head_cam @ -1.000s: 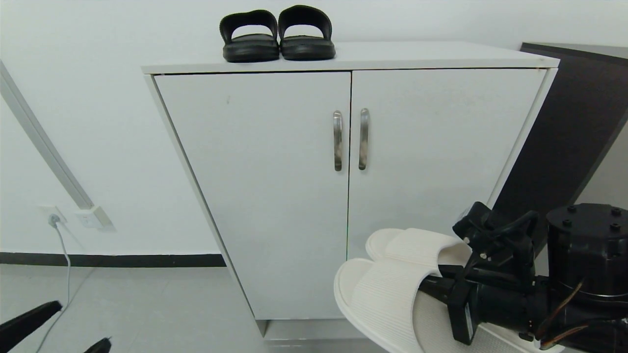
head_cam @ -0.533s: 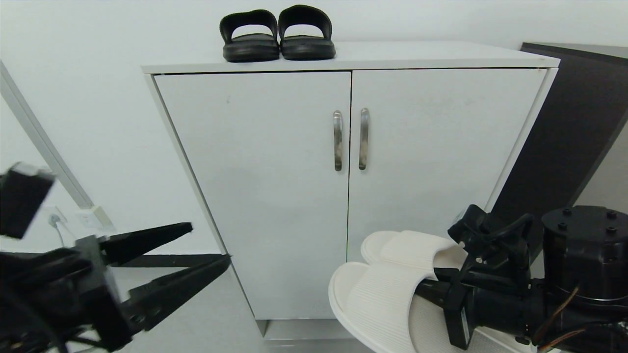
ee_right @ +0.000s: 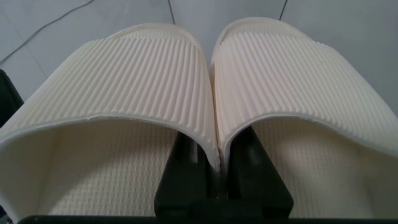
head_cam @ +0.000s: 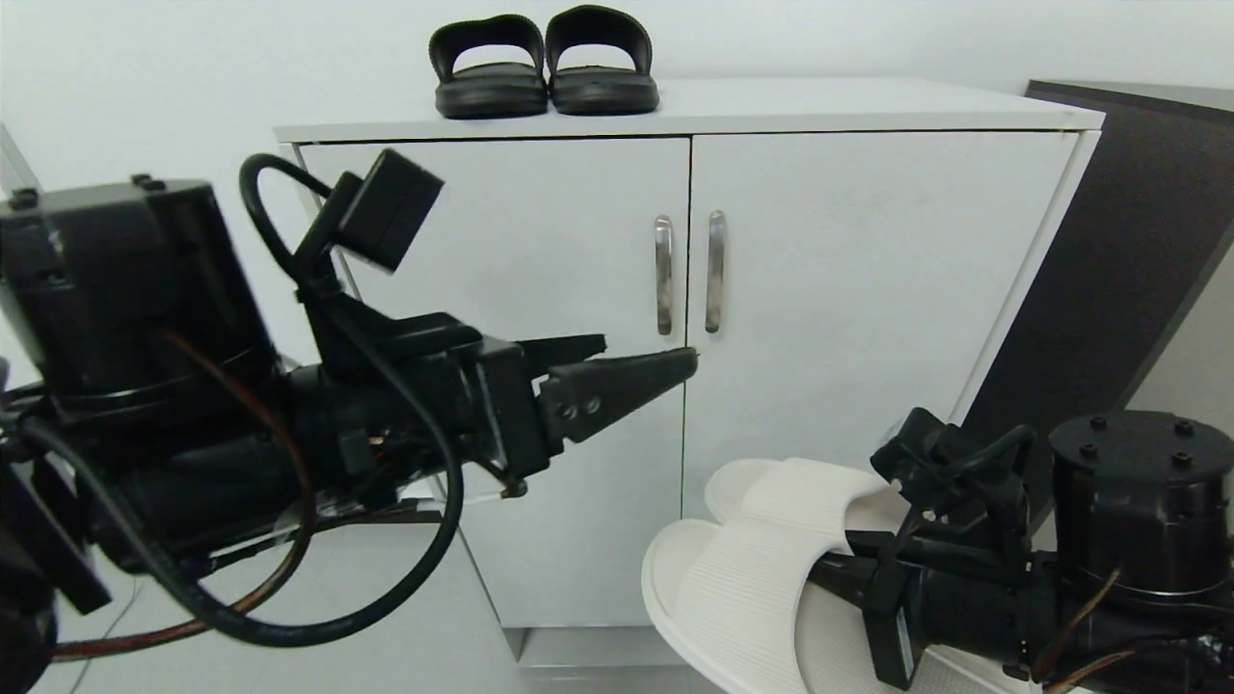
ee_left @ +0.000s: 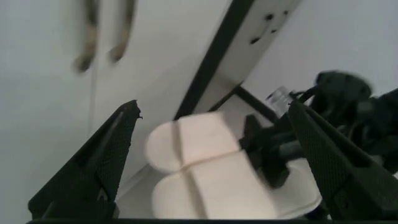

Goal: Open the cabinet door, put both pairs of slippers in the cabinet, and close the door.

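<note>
Left gripper [head_cam: 648,351], jaws wide, hovers just below the left brushed-metal bar handle [head_cam: 663,276] of the shut white 2-door cabinet [head_cam: 868,241]; best to rise, clamp squarely and pull outward; right gripper [ee_right: 219,180] pinches the ribbed cream slippers [head_cam: 762,569] low in front; black slide slippers [head_cam: 545,63] sit on top.

Head camera set back, looking down at the cabinet [head_cam: 868,241] front, left wrist camera peering between its fingers [ee_left: 106,158] toward the white slippers [ee_left: 199,165] (blurred, seemingly mid-distance), right wrist camera tight on the same slippers, also in head view
</note>
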{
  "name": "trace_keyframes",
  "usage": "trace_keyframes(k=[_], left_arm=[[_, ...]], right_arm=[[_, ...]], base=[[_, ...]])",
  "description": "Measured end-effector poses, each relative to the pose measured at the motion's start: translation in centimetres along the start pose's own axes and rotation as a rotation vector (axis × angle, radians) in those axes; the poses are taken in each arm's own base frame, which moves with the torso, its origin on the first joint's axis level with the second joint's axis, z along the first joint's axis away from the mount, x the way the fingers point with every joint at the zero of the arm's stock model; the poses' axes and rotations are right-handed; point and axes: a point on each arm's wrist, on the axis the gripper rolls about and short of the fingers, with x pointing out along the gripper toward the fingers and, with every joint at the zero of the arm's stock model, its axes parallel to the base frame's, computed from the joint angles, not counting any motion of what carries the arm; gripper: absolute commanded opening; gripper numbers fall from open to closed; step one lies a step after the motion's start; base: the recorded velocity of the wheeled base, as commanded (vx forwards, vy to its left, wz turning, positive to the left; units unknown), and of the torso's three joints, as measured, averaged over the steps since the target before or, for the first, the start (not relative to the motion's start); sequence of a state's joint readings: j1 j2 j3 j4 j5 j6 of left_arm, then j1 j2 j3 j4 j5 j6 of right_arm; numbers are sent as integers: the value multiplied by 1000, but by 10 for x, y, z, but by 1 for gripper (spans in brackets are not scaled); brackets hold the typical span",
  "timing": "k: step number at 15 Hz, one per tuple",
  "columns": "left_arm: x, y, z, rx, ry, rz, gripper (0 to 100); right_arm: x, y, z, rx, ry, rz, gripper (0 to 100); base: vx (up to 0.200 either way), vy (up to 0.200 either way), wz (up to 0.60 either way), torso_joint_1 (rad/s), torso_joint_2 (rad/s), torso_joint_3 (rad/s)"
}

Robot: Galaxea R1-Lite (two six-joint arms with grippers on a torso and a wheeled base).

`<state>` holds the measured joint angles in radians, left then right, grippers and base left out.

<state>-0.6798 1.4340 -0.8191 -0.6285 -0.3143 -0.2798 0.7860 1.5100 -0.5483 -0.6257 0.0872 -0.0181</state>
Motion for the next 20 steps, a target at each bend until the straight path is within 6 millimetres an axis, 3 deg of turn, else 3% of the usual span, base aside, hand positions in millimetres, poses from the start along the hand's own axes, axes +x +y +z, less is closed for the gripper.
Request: trace_keyframes(k=[4,7,20], left_arm=[[48,0,15,-38,-18,-74,100],[73,4,18,-68,-28,-69,100],[116,23,18,-37,-104,128,100]], right_arm=[[0,0,-2,1,7,-1,0],[1,0,-2,1,7,-1,0],[1,-1,-2,2,5,-4,0]], base=[[0,0,0,0,0,0],[0,0,0,0,0,0],[0,0,0,0,0,0]])
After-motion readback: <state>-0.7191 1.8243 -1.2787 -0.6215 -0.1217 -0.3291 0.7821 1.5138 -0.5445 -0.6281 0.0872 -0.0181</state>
